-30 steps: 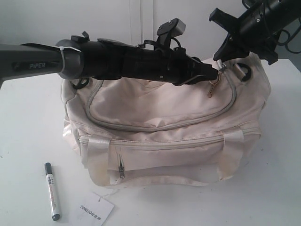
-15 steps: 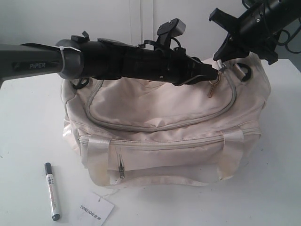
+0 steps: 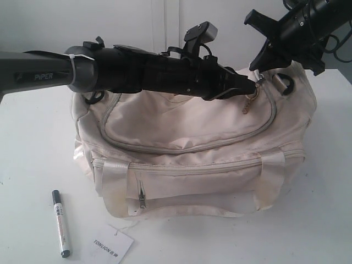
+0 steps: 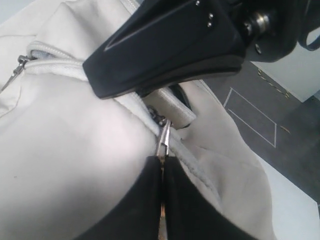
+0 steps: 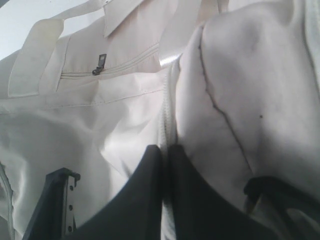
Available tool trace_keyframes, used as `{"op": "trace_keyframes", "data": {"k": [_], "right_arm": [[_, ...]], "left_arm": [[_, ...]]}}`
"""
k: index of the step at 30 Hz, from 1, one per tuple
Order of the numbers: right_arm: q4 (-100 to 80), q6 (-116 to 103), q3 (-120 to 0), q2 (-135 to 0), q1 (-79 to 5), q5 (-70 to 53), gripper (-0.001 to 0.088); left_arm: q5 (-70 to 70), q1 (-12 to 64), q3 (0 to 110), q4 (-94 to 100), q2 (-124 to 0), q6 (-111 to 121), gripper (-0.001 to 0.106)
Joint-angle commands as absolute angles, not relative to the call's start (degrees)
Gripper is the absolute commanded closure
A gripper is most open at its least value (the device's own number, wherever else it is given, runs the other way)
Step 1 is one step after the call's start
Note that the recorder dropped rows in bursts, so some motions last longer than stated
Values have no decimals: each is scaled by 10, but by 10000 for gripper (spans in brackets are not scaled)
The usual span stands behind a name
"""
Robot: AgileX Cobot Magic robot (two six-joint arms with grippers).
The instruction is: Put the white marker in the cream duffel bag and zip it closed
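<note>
I am working the opening step: the top zip of the cream duffel bag [image 3: 187, 126] looks shut, and the white marker [image 3: 60, 223] is lying on the table [image 3: 33, 165] at the near left, apart from the bag, just left of the paper hang tag [image 3: 113, 243]. Neither arm is touching it.

My left gripper [image 4: 161, 159] is reaching across the bag's top to its far right end. Its jaws are clenched on the metal zip pull [image 4: 163, 140], which is standing up between the fingertips. My right gripper [image 5: 165, 147] is coming down on that same right end from above, jaws pressed together. As far as I can judge it is pinching a fold of the bag's fabric by the zip seam, bracing the bag.

Next, I judge, I am going to draw the pull rightward and toward the front along the curved zip while the right side is anchoring the fabric. The pull is small and slick, so I need to be tugging along the track, not upward, or it may slip out or lift the whole bag.
</note>
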State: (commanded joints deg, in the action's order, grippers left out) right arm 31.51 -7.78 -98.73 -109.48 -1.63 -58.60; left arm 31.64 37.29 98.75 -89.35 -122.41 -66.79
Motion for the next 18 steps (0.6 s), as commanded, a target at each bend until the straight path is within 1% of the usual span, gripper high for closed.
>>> {"op": "trace_keyframes", "data": {"k": [13, 18], "right_arm": [[315, -78, -987, -1095, -16, -580, 868], [315, -78, -987, -1095, -16, -570, 868]], "left_arm": [[429, 373, 987, -895, -1223, -661, 1053], [453, 373, 987, -893, -1223, -651, 1053]]}}
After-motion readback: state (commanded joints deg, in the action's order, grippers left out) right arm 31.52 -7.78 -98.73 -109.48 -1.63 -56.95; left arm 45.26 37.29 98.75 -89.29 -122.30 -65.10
